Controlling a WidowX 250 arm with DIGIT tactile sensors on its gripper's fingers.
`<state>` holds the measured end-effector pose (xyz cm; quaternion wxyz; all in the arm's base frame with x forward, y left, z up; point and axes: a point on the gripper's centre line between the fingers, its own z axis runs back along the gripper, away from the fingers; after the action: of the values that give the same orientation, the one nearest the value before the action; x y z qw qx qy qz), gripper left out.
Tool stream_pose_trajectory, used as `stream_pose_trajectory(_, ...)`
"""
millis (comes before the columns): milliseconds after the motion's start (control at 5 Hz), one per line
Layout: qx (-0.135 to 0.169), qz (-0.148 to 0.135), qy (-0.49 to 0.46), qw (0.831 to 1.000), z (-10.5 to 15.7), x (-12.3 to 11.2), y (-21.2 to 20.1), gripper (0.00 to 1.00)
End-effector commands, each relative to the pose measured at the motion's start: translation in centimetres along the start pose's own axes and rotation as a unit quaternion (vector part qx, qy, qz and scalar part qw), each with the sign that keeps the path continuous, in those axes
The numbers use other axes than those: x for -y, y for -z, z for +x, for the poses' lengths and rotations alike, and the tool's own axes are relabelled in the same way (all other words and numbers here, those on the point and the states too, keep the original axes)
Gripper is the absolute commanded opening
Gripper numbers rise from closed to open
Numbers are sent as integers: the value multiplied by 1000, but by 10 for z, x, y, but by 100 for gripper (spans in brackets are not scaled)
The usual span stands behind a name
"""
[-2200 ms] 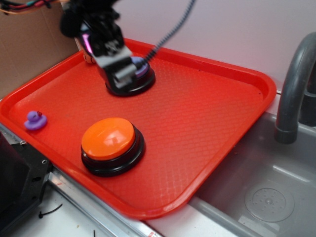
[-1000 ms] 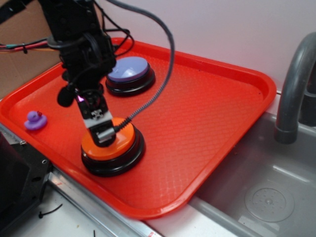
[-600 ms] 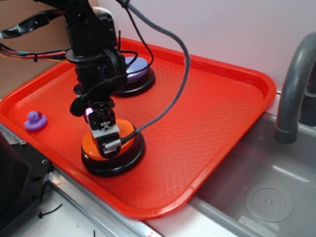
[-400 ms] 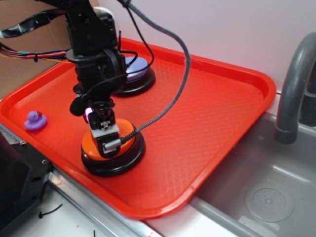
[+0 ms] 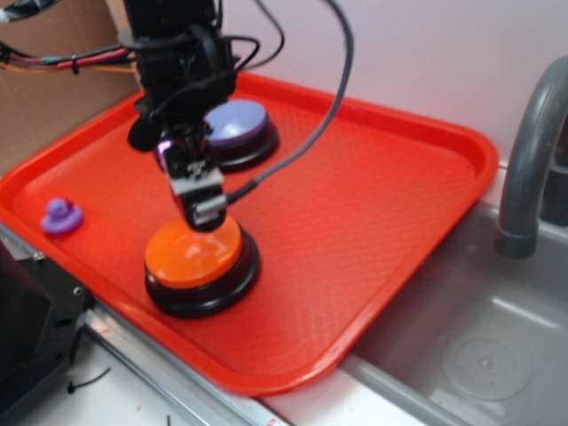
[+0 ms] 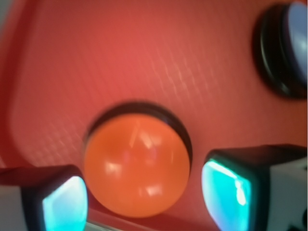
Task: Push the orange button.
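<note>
hovering above orange button (image 5: 193, 252): gripper (image 5: 206, 213), fingers parted, empty. glossy rigid dome, likely slippery; best pressed at crown.

Tray (image 5: 399, 177): red, textured, raised rim; rests at the edge of a grey sink (image 5: 479, 311).
Orange button (image 5: 193, 256): on the tray near its front edge, black base flat on the surface.
Lavender button (image 5: 238, 124): on the tray toward the back, well apart from the orange one.
Purple duck (image 5: 60, 216): small, on the tray's left end.
</note>
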<state>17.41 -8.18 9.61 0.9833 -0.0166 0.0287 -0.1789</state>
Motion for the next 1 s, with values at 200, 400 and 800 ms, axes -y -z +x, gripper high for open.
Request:
stream_pose_trajectory(200, 35, 4, -5, 999, 1, 0, -30, 100)
stream_pose_trajectory(400, 34, 11, -6, 999, 1, 0, -38, 100)
stream_pose_trajectory(800, 35, 17, -5, 999, 4, 1, -48, 100)
